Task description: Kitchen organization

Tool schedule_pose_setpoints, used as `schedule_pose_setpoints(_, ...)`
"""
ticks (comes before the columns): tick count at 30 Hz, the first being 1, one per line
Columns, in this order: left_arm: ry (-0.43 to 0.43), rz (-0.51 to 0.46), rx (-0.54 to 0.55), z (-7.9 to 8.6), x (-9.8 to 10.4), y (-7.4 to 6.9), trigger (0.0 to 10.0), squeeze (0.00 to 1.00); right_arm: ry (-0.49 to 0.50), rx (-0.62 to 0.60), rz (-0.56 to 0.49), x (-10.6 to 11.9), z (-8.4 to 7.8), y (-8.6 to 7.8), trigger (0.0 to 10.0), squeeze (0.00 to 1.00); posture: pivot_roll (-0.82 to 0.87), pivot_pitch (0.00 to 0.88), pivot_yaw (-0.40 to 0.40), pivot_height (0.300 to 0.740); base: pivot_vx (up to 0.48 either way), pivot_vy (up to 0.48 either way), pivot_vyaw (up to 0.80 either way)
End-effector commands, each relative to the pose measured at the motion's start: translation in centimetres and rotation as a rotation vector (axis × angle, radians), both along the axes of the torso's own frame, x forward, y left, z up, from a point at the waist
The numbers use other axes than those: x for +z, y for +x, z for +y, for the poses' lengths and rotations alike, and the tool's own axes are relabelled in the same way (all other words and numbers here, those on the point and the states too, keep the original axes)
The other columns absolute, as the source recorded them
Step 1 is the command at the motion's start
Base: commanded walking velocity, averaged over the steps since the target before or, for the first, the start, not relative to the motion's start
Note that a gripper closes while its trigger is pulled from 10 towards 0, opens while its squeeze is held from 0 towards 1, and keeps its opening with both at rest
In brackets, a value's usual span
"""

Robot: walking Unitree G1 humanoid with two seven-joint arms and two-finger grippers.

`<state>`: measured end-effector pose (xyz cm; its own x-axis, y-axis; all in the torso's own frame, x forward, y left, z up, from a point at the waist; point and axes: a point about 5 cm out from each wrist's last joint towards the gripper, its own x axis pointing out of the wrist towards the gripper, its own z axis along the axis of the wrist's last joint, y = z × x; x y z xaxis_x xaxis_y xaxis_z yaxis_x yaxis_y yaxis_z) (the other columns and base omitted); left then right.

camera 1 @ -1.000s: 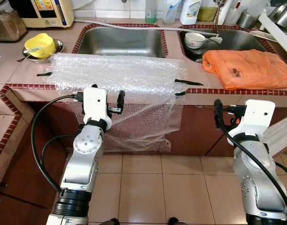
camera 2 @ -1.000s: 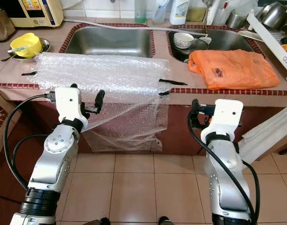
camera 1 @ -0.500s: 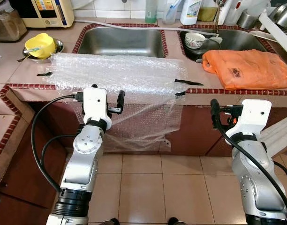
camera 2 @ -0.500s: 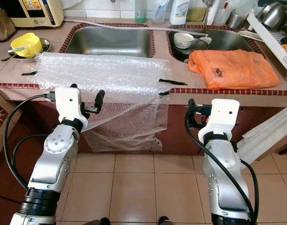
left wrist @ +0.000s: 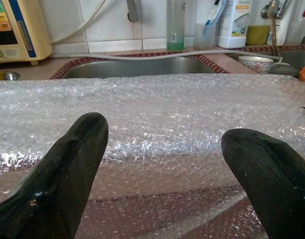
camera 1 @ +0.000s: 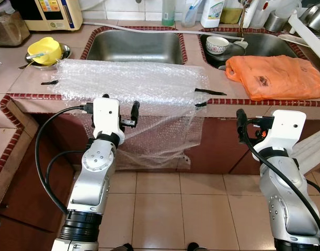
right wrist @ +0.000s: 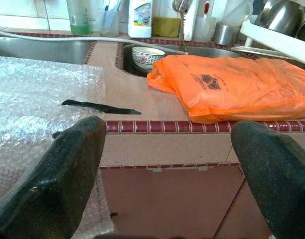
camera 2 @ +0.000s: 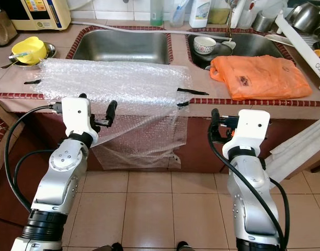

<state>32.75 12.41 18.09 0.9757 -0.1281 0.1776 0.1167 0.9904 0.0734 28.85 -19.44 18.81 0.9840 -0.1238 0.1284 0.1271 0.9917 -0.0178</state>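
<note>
**Bubble wrap dead ahead of the left fingers, bag ahead of the right**

I am reading the scene from my left. The yellow bowl (camera 1: 44, 50) is sitting at the far left of the worktop (camera 1: 24, 78), well apart from both arms. Next, the bubble wrap (camera 1: 131, 81) is lying with its long axis running left to right along the worktop's front edge, one flap drooping over the cabinet face below. My left gripper (camera 1: 120, 109) is hovering just in front of that edge, fingers (left wrist: 63, 164) spread wide with nothing between them, pointing straight at the sheet. I judge this arm the nearer one for the wrap: the sheet is lying directly ahead and slightly below the fingertips.

Further right, the orange plastic bag (camera 1: 277, 76) is resting flat beside the second sink (camera 1: 264, 44), where a small patterned bowl (camera 1: 217, 44) is sitting. My right gripper (right wrist: 167, 169) is holding in front of the worktop edge, above its height, fingers also wide and empty, with the bag ahead and a little to its right.
</note>
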Motion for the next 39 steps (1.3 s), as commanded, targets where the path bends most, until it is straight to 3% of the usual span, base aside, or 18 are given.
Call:
schedule_pose_setpoints(1,0.021,0.027,-0.012,-0.1,-0.5,0.1,10.0,0.00,-0.001,-0.001,-0.020,0.3,-0.2,-0.2,10.0,0.00,-0.05,0.162,0.006,0.740,0.000,0.000,0.00)
schedule_pose_setpoints(13,0.015,0.021,0.011,0.1,-0.6,0.1,10.0,0.00,-0.001,-0.010,-0.024,0.3,-0.3,-0.3,10.0,0.00,-0.05,0.164,0.004,0.740,0.000,0.000,0.00)
schedule_pose_setpoints(22,0.029,-0.142,0.081,0.8,2.1,-0.2,10.0,0.00,-0.054,-0.036,-0.115,1.8,-0.4,-0.5,10.0,0.00,-0.05,0.161,0.004,0.740,0.000,0.000,0.00)
schedule_pose_setpoints(23,0.025,-0.156,0.090,0.9,2.5,-0.2,10.0,0.17,-0.068,-0.040,-0.128,2.2,-0.4,-0.5,10.0,0.00,-0.05,0.161,0.003,0.740,0.000,0.000,0.00)
schedule_pose_setpoints(24,0.010,-0.170,0.097,1.0,2.8,-0.2,10.0,1.00,-0.070,-0.044,-0.145,2.6,-0.4,-0.5,10.0,1.00,-0.05,0.159,0.003,0.740,0.000,0.000,0.00)
schedule_pose_setpoints(37,-0.015,-0.184,0.130,1.5,3.1,0.2,10.0,1.00,-0.124,-0.144,-0.189,3.6,-1.7,-0.7,10.0,1.00,-0.06,0.148,0.005,0.740,0.000,0.000,0.00)
schedule_pose_setpoints(38,-0.008,-0.182,0.136,1.6,3.1,0.4,10.0,1.00,-0.129,-0.150,-0.186,3.6,-1.9,-0.7,10.0,0.87,-0.06,0.146,0.006,0.740,0.000,0.000,0.00)
schedule_pose_setpoints(39,-0.008,-0.182,0.136,1.6,3.1,0.4,10.0,1.00,-0.129,-0.150,-0.186,3.6,-1.9,-0.7,10.0,0.87,-0.06,0.146,0.006,0.740,0.000,0.000,0.00)
